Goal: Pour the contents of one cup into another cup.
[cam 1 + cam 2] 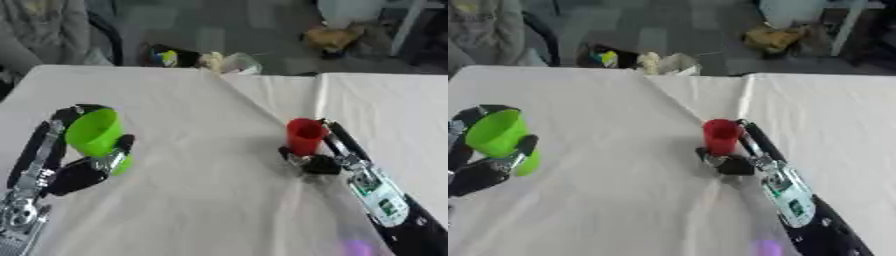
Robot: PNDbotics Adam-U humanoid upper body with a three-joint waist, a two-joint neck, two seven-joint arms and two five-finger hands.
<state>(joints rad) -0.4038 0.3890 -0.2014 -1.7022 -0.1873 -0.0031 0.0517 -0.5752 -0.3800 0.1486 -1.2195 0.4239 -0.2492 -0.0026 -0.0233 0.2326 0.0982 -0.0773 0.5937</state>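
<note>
Fingers of left hand (83, 167) wrap green cup (96, 134); right hand (319, 157) clasps red cup (304, 136).

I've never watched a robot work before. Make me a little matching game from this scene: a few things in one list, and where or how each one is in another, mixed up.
Things:
1. green cup
2. red cup
3. left hand
4. right hand

States:
A. fingers curled round the red cup
B. upright just above the white tablecloth, right of the middle
C. tilted, its open mouth turned toward the camera
D. fingers curled round the green cup

Pairs: 1-C, 2-B, 3-D, 4-A
</note>
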